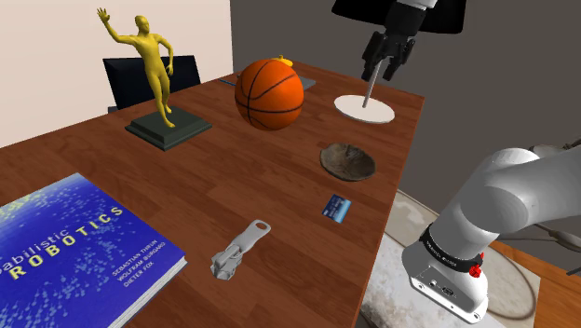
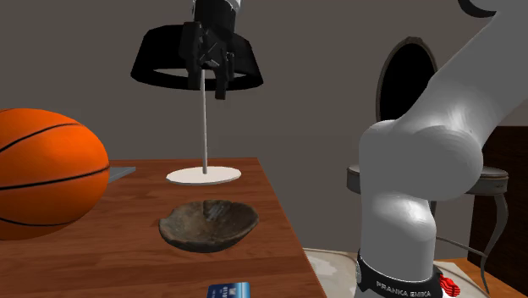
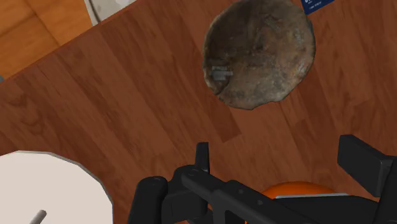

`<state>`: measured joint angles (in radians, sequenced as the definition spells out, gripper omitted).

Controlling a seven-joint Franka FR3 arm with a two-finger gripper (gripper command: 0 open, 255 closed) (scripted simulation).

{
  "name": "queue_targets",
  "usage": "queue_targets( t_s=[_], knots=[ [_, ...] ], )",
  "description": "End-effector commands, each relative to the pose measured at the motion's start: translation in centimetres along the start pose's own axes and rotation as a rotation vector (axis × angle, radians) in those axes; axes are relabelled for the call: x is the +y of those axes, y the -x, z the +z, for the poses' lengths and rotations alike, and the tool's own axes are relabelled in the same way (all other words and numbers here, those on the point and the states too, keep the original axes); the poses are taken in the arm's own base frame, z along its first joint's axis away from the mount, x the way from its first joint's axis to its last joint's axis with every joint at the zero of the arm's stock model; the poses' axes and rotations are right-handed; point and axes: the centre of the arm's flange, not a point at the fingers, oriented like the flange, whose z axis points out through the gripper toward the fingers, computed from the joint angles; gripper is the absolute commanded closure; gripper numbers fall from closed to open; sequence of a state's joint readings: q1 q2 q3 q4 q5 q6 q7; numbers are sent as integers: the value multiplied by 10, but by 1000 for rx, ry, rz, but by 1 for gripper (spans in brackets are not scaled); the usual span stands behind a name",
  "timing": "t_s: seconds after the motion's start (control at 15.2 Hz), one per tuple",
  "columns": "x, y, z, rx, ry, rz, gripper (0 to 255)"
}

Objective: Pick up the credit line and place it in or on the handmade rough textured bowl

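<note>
The credit card [image 1: 337,207] is small, blue and flat, lying on the wooden table near its edge by the stand. It also appears as a blue card [image 2: 228,290] and a blue corner [image 3: 316,4] just beyond the bowl. The rough brown bowl [image 1: 347,161] sits empty a little farther along the table; the same bowl [image 2: 208,224] [image 3: 259,52] lies below and ahead of the hand. My black gripper [image 1: 384,67] hangs high above the table beside the lamp pole, well above bowl and card. The gripper [image 2: 211,74] [image 3: 283,159] is open and holds nothing.
A lamp stands close to the hand, with a white round base [image 1: 364,108], a thin pole and a black shade [image 2: 197,59]. An orange basketball [image 1: 269,94], a yellow figurine [image 1: 154,65], a blue book [image 1: 65,247] and a grey zipper pull [image 1: 237,250] share the table.
</note>
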<state>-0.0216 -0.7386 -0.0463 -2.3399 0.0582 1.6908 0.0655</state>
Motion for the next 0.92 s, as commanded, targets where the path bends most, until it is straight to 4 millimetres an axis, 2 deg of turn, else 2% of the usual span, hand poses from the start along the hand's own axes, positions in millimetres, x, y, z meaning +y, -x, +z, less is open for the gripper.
queue_targets(
  t_s=[0.0,0.46,0.86],
  knots=[
    [0,0,0,0,0,0,0],
    [-11,25,78,-153,-59,326,0],
    [-31,51,141,-284,-110,605,0]
  ],
)
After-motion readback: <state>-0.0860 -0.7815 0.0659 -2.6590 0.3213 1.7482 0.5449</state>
